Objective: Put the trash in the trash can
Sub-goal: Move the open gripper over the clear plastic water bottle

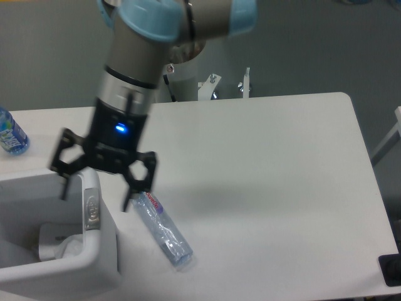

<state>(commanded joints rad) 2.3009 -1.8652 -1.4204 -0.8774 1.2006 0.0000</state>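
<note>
The white trash can (105, 258) stands at the table's front left corner. A crumpled whitish wrapper (61, 244) lies inside it. On the table just right of the can lies the clear bottle with the red-lettered label (162, 229), its cap end pointing to the upper left. My gripper (97, 194) hangs open above the can's right wall, one finger over the can and the other high above the table, in line with the bottle's cap end. Nothing is held between its fingers.
A bottle with a blue label (10, 133) stands at the left edge behind the can. The arm's base column (178, 69) rises behind the table. A dark object (391, 269) sits at the front right corner.
</note>
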